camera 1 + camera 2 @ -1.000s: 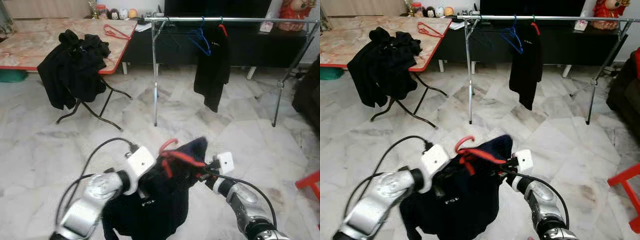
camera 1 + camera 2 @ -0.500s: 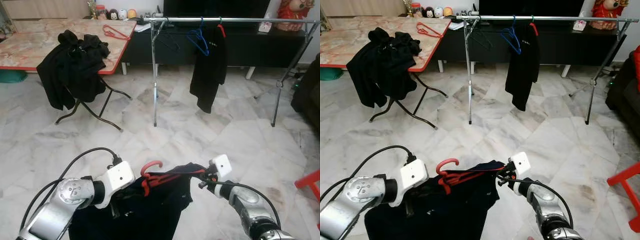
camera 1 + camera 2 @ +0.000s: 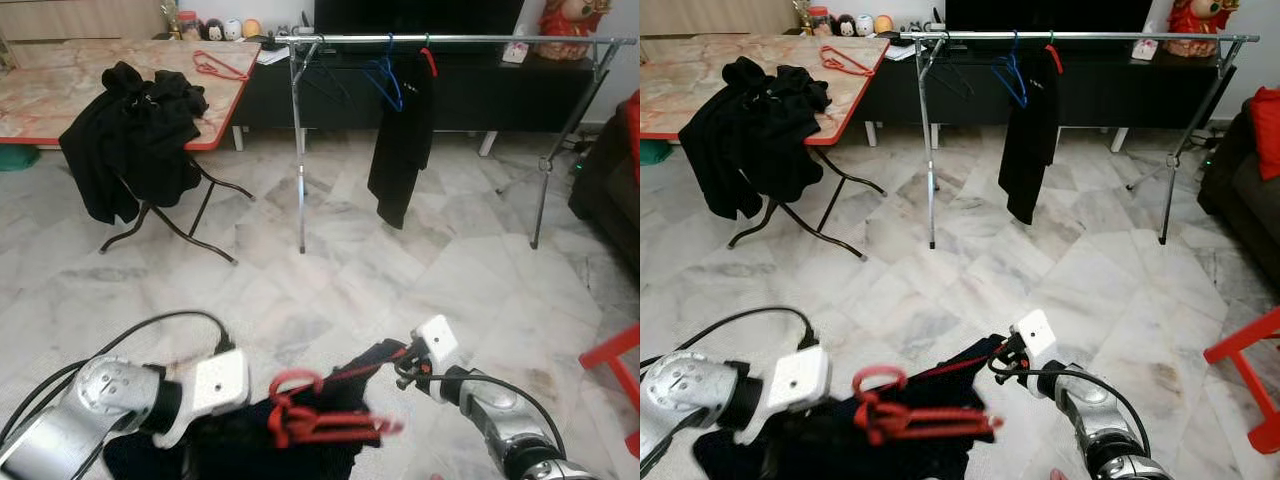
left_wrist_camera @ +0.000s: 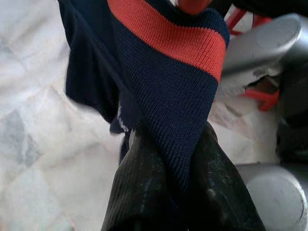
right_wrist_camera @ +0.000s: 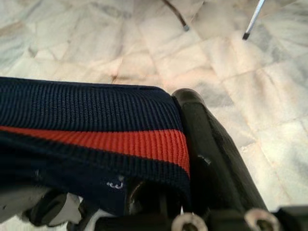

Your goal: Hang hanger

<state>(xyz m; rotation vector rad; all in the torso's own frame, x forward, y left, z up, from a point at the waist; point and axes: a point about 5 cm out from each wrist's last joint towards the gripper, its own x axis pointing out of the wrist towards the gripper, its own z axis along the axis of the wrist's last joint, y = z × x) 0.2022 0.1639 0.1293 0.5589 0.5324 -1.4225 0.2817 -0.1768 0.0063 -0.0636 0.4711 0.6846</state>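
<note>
A navy knit garment [image 3: 255, 450] with a red stripe sits on a red hanger [image 3: 312, 412], held low in front of me above the marble floor. My left gripper [image 4: 177, 159] is shut on a fold of the garment. My right gripper [image 3: 401, 366] is shut on the garment's striped edge [image 5: 120, 142], which stretches between the two arms. The hanger's hook [image 3: 878, 380] curls up beside the left wrist. Ahead stands a metal clothes rail [image 3: 460, 40] carrying a blue hanger [image 3: 385, 80] and a hanging black garment [image 3: 400, 145].
A folding table [image 3: 50, 95] at the left holds a pile of black clothes [image 3: 135, 145] and another red hanger [image 3: 220, 65]. A red stool [image 3: 618, 360] and a dark sofa [image 3: 612, 180] stand at the right. A black TV cabinet [image 3: 500, 95] lies behind the rail.
The left arm has shifted and turned, tipping the garment and red hanger flatter. The view has shifted a little, so the rail sits slightly further left.
</note>
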